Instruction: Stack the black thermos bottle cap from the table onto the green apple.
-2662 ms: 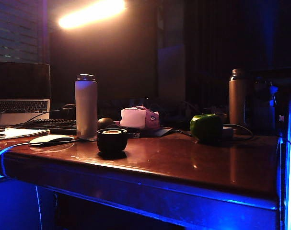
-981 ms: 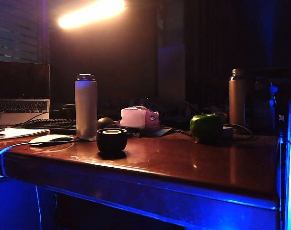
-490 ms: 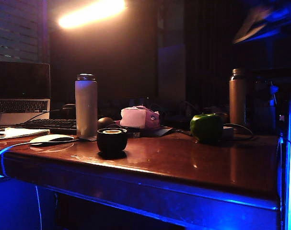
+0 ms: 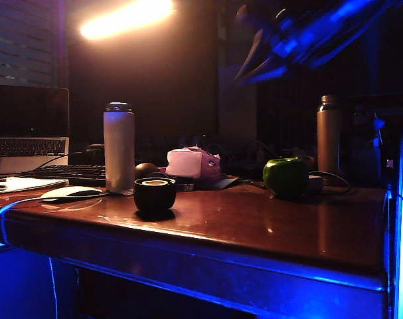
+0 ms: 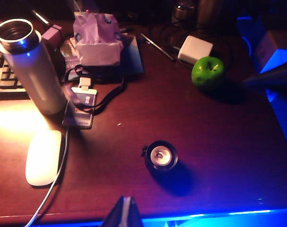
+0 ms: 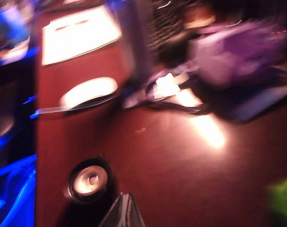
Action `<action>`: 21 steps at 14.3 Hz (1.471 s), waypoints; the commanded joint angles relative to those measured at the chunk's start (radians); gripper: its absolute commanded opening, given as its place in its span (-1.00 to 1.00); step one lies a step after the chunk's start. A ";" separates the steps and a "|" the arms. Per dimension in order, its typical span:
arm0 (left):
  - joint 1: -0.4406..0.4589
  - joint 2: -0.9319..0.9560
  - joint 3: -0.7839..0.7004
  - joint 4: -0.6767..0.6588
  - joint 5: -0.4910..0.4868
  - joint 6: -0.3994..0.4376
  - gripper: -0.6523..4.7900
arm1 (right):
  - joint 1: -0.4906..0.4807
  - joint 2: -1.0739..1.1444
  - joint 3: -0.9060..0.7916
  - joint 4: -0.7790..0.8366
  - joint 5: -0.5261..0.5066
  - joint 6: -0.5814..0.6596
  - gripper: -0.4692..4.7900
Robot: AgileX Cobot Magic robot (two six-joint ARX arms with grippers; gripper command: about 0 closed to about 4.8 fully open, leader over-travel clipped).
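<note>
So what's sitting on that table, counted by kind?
Bottles: 2 (pale grey bottle, bronze bottle)
Black thermos bottle cap: 1
Green apple: 1
Computer mouse: 1
Pink-white lump: 1
White charger block: 1
Total: 7

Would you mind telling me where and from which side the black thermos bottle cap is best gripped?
Grip the black thermos bottle cap across its rounded side wall, coming from above. It stands upright on the table, opening up, clear of other things. The right gripper, shut and high above the table, would need to open first; the left gripper hovers farther off.
</note>
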 commanded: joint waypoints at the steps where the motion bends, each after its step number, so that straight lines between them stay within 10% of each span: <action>1: -0.001 -0.003 0.008 0.012 0.008 -0.002 -0.77 | 0.029 0.137 0.076 0.014 -0.008 0.005 -0.83; 6: -0.001 -0.003 0.008 0.011 0.008 0.000 -0.77 | 0.064 0.379 0.222 0.066 -0.117 0.130 -0.82; 7: -0.001 -0.003 0.008 0.010 0.008 0.000 -0.77 | 0.084 0.394 0.222 0.064 -0.116 0.120 -0.56; 9: -0.001 -0.003 0.008 0.011 0.008 0.000 -0.77 | 0.130 0.400 0.222 0.041 -0.091 0.054 1.00; 14: -0.001 -0.003 0.008 0.011 0.008 0.000 -0.77 | 0.241 0.416 0.222 0.053 0.170 -0.091 1.00; 21: -0.001 -0.003 0.007 0.010 0.034 0.000 -0.77 | 0.284 0.562 0.309 0.063 0.283 -0.092 1.00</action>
